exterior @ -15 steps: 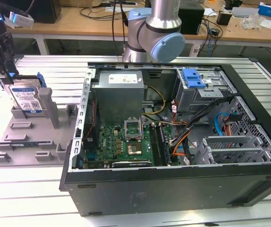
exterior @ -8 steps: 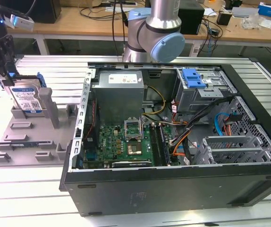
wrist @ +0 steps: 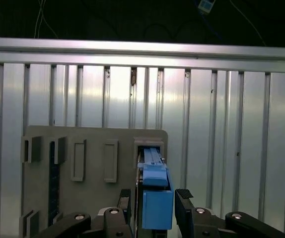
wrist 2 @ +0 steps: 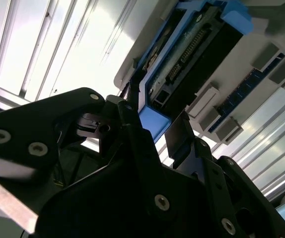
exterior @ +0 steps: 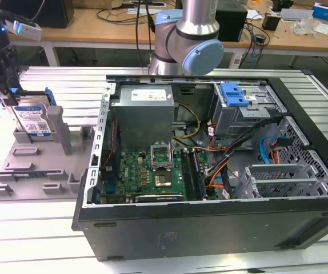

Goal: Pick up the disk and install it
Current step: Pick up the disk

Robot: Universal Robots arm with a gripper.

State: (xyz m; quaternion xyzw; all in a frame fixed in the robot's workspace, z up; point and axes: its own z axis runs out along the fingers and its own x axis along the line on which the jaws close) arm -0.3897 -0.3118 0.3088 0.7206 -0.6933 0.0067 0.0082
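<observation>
First wrist view: our claw (wrist: 155, 194) straddles the disk (wrist: 157, 208), standing edge-up in its holder (wrist: 93, 148); whether it is clamped we cannot tell.

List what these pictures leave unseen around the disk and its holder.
Lower part of the disk: exterior view, sunk in the grey holder.
The left end of its top edge: exterior view, covered by the gripper.
Its label: first wrist view, disk stands edge-on.
Upper arm: cut off by the exterior view's top edge.
</observation>
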